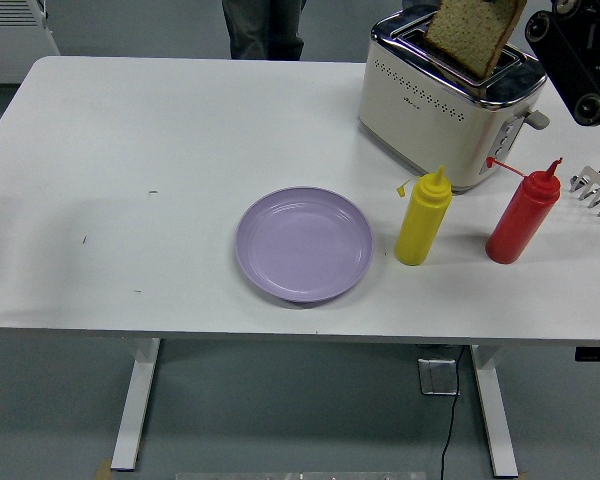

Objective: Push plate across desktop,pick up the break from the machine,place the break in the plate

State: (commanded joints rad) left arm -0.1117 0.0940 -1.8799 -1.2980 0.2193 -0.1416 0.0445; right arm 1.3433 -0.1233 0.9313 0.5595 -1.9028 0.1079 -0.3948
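– Where's the bread?
– The bread slice [472, 38] hangs tilted over the toaster [448, 92]; my right robot hand [578, 60] clamps it.
– The plate?
– The purple plate [303, 244] sits on the table [160, 140], left of the yellow bottle [423, 217].

You have a smooth, matt white desk [180, 130] under everything. The plate [303, 244] looks like lilac plastic with a soft sheen and faint concentric rings. The toaster [445, 100] has a cream, satin body with a perforated dot row and a glossy, mirror-like metal top. The bread [472, 35] above it shows a rough, porous brown crumb. Your yellow bottle [422, 218] and red bottle [522, 215] look like smooth, slightly shiny squeeze plastic. The right arm [578, 55] is matt black.
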